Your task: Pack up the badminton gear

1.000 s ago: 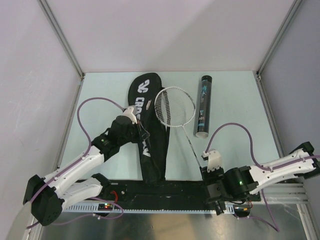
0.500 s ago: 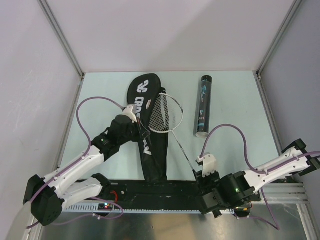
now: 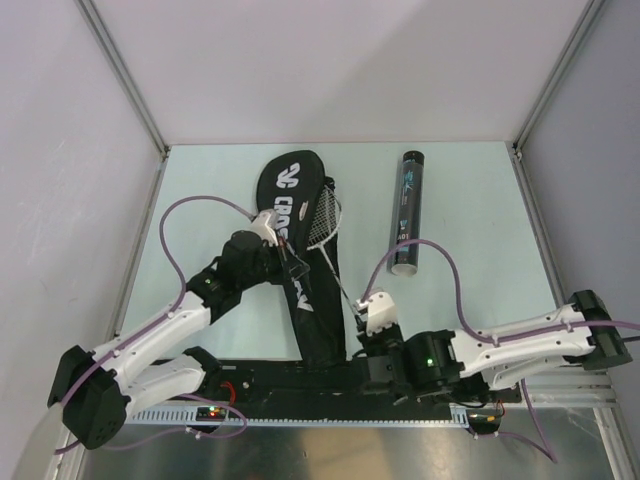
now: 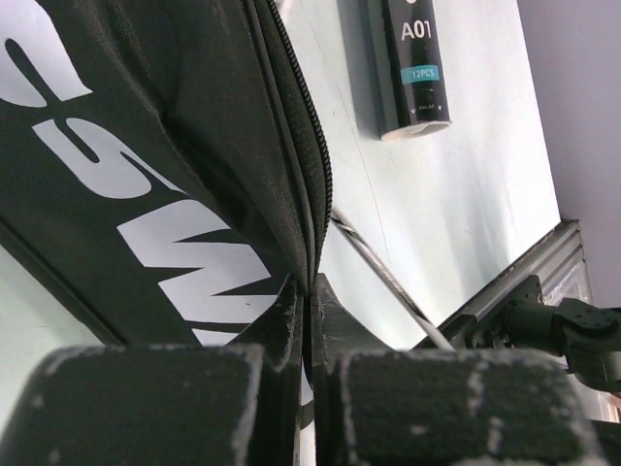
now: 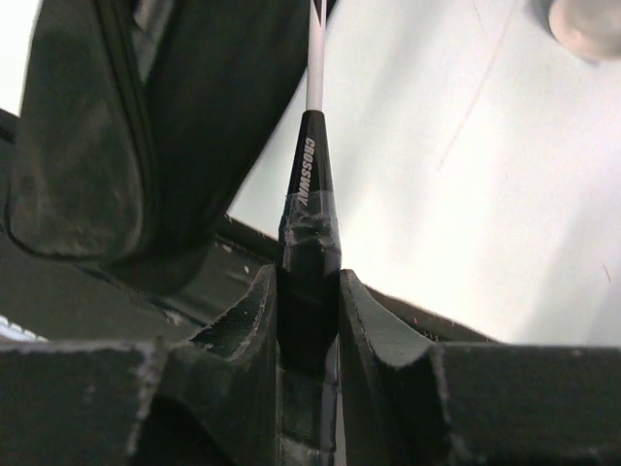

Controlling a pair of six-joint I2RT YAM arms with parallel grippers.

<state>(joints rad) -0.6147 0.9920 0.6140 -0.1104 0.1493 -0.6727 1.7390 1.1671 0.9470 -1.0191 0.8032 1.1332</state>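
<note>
The black white-lettered racket bag [image 3: 300, 300] lies lengthwise mid-table. My left gripper [image 3: 289, 264] is shut on its zippered edge [image 4: 315, 194], the fabric pinched at the fingertips [image 4: 309, 291] and held up. A silver-framed racket [image 3: 325, 215] has its head partly inside the bag's opening, and its thin shaft [image 4: 388, 282] runs back toward the right arm. My right gripper [image 3: 368, 338] is shut on the racket's black handle [image 5: 309, 243], seen between both pads [image 5: 309, 291]. The bag's lower end [image 5: 146, 126] lies just left of that handle.
A long black tube [image 3: 407, 212] lies on the table right of the bag, its pale open end [image 5: 587, 24] toward the arms; it also shows in the left wrist view [image 4: 412, 68]. A black rail [image 3: 300, 385] lines the near edge. Grey walls enclose the table.
My right gripper has moved left with the racket, swinging its head from beside the tube into the bag's opening. The left gripper has kept its hold on the bag edge.
</note>
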